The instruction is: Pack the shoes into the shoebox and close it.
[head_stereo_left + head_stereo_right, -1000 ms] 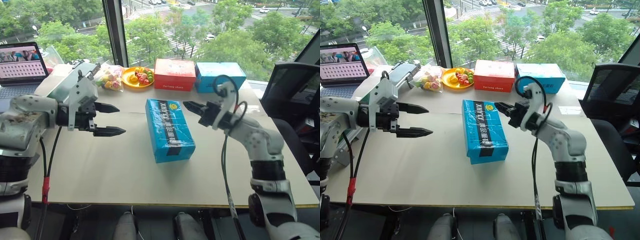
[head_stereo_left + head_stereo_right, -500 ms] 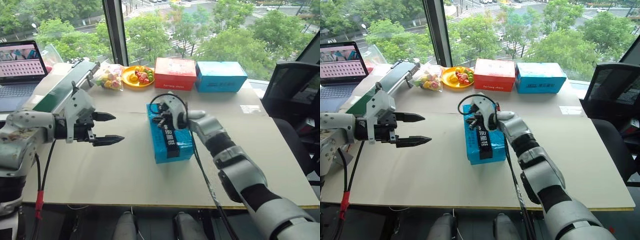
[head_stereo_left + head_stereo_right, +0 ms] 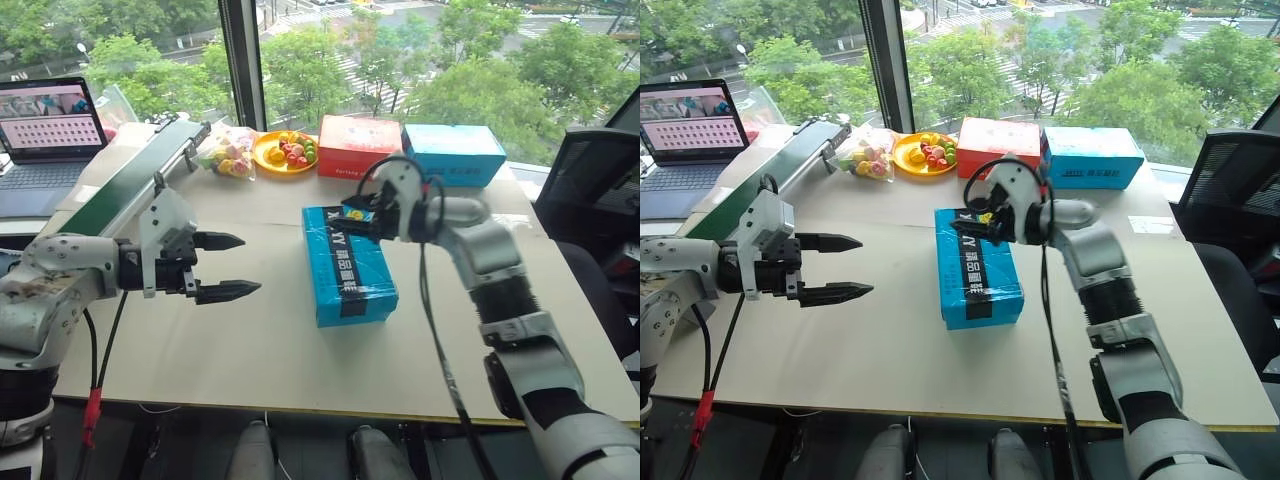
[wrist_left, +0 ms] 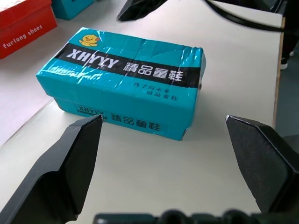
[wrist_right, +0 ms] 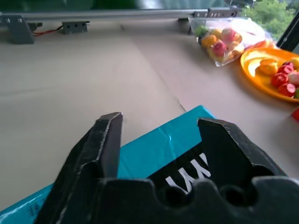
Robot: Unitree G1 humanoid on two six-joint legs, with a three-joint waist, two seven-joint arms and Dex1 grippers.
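Observation:
The shoebox [image 3: 348,262] lies shut in the middle of the table, bright blue, with a black lettered stripe along its lid [image 4: 126,84]. The shoes are hidden. My right gripper [image 3: 350,222] hovers just over the box's far end, pointing left; its fingers [image 5: 105,140] stand open with nothing between them, and the blue lid [image 5: 154,149] lies below. My left gripper [image 3: 248,265] is open too, level with the table to the left of the box and a hand's width from its long side. It faces that side [image 4: 163,119] and holds nothing.
Along the far edge stand a red box [image 3: 366,147], a plain blue box [image 3: 455,153], an orange plate of toy fruit [image 3: 283,152] and a bag of fruit [image 3: 228,155]. A green-topped rail [image 3: 130,180] and a laptop [image 3: 50,120] are at the left, a black chair [image 3: 600,200] at the right.
My right gripper was shut to the right of the box. It swung over the lid and now stands open above the far end. The left gripper has hardly moved.

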